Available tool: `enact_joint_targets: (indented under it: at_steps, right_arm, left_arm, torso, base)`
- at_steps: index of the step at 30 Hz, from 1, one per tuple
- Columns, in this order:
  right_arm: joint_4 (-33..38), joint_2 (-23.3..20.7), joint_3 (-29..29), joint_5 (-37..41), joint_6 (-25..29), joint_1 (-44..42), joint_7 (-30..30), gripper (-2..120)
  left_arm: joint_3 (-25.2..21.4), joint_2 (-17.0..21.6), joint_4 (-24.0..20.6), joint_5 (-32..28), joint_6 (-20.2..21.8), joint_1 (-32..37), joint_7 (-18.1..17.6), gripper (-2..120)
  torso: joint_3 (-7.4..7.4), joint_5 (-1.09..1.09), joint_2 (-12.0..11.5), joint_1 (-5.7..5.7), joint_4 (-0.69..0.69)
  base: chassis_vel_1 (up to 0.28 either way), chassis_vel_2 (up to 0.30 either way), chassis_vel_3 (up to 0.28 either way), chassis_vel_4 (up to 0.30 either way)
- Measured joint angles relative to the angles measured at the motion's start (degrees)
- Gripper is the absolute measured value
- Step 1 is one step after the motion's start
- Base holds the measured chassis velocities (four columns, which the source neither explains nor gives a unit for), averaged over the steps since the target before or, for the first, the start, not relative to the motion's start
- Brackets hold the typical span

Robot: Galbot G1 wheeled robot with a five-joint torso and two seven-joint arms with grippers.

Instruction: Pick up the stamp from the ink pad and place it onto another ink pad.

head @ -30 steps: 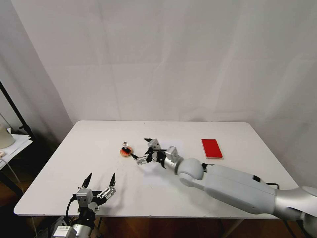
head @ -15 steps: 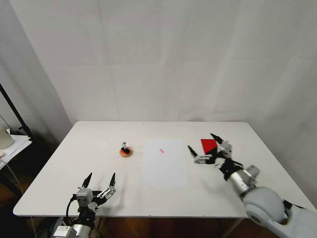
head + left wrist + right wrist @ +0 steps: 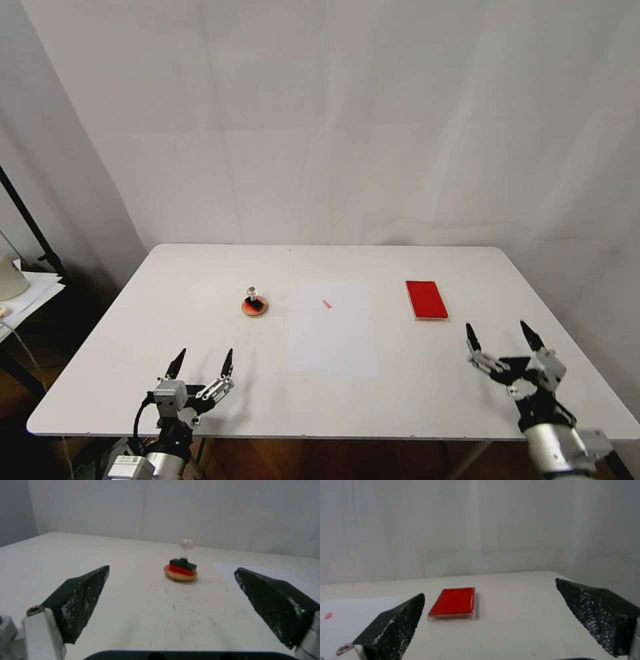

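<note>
Tiny black-based stamp with clear round knob [image 3: 253, 294] stands upright on the small round orange-red, tan-rimmed ink pad [image 3: 255, 307], ahead of my left gripper [image 3: 201, 365], fingers spread, empty. Flat red rectangular ink pad [image 3: 427, 299] lies bare, near my right gripper [image 3: 503, 339], likewise spread. Stamp sits nearer my left.

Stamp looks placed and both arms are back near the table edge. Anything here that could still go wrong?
1. The stamp sits on the small round ink pad with its black base reaching near the rim, so a table bump might tip it off.
2. The left end effector is open and points at the stamp; a forward reach could knock it.
3. The right end effector, open, is drawing back from the red rectangular ink pad; a move back toward it could shove it.
</note>
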Motion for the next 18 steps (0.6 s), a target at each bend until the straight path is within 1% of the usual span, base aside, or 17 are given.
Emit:
enact_joint_targets:
  at_steps: [2,6,18]
  right_arm:
    - [0.0,2.3,-0.2,-3.2,0.4,-1.3,-1.0,100]
    - [0.2,3.7,-0.6,-4.8,0.4,-2.3,-1.6,100]
    - [1.0,3.4,0.2,-5.2,0.1,-2.5,-2.7,100]
  left_arm:
    - [0.0,0.0,0.0,0.0,0.0,0.0,0.0,100]
    - [0.0,0.0,0.0,0.0,0.0,0.0,0.0,100]
    - [0.0,0.0,0.0,0.0,0.0,0.0,0.0,100]
  torso:
    - [0.0,0.0,0.0,0.01,0.02]
    - [0.01,0.0,0.0,0.02,0.03]
    - [0.01,0.01,0.0,0.02,0.02]
  base:
    - [0.0,0.0,0.0,0.0]
    - [0.0,0.0,0.0,0.0]
    - [0.0,0.0,0.0,0.0]
